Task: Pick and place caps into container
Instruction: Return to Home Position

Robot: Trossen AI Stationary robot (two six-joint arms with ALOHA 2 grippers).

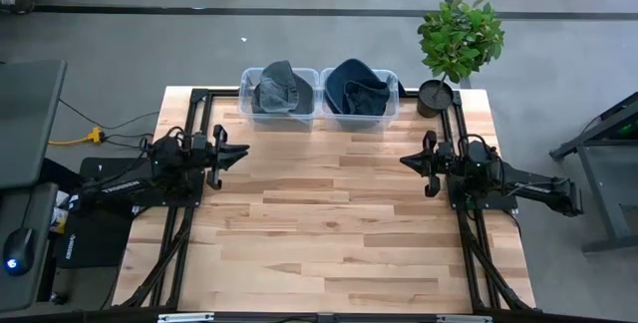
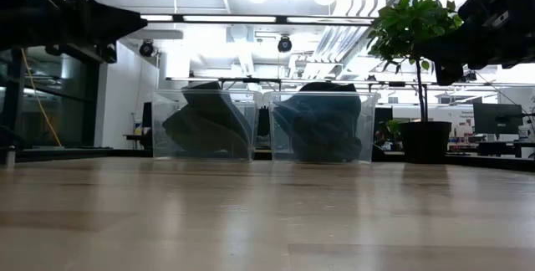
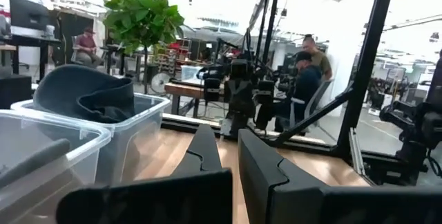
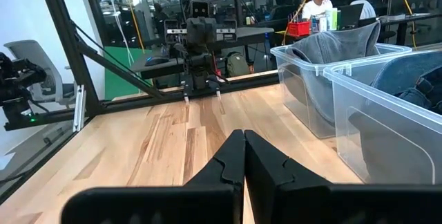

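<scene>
Denim caps in clear containers, wood table

Caps heaped in bins: count per bin unclear. Low view: both arms cut by edges.

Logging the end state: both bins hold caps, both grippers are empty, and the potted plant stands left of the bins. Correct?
No. The potted plant stands right of the bins, beside the right bin, as the high view shows. The rest holds: the left bin and right bin hold caps; the left gripper and right gripper are empty.
</scene>
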